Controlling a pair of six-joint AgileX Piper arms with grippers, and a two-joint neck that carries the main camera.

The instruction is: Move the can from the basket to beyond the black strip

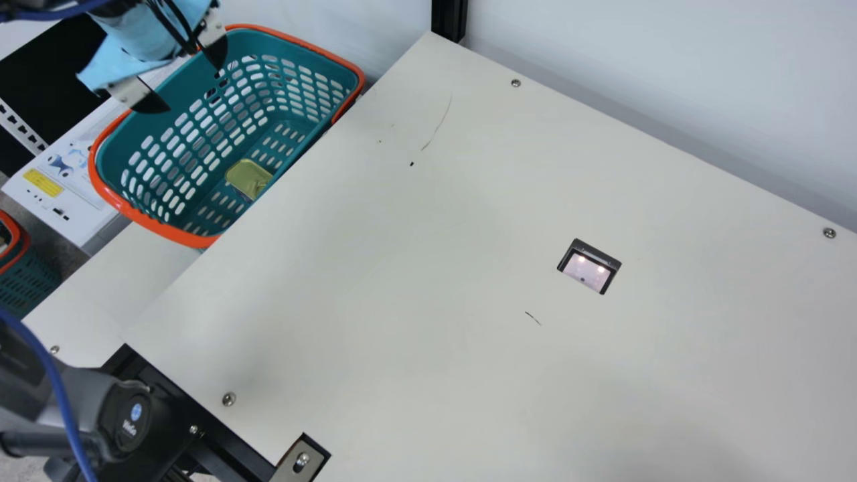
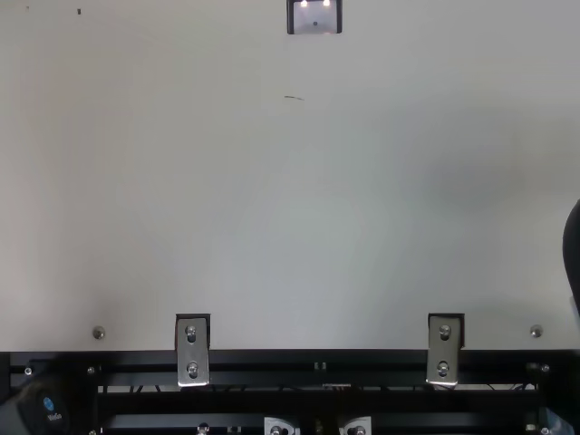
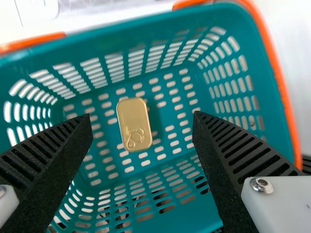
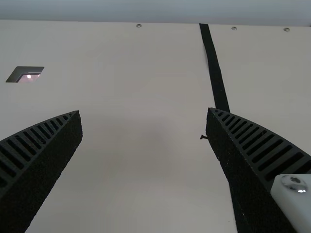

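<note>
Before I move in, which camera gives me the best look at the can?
The left wrist view: it looks into the basket and shows the whole gold top of the can. The main view shows that top partly hidden.

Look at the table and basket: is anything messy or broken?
Nothing looks spilled or broken, and the can rests on the basket's floor. The only odd bits are a thin curved line and a short dark mark on the pale table.

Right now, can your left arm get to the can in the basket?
Probably yes: my left gripper hangs open over the basket, and nothing lies between its fingers and the can on the basket's floor, though the walls may crowd it.
</note>
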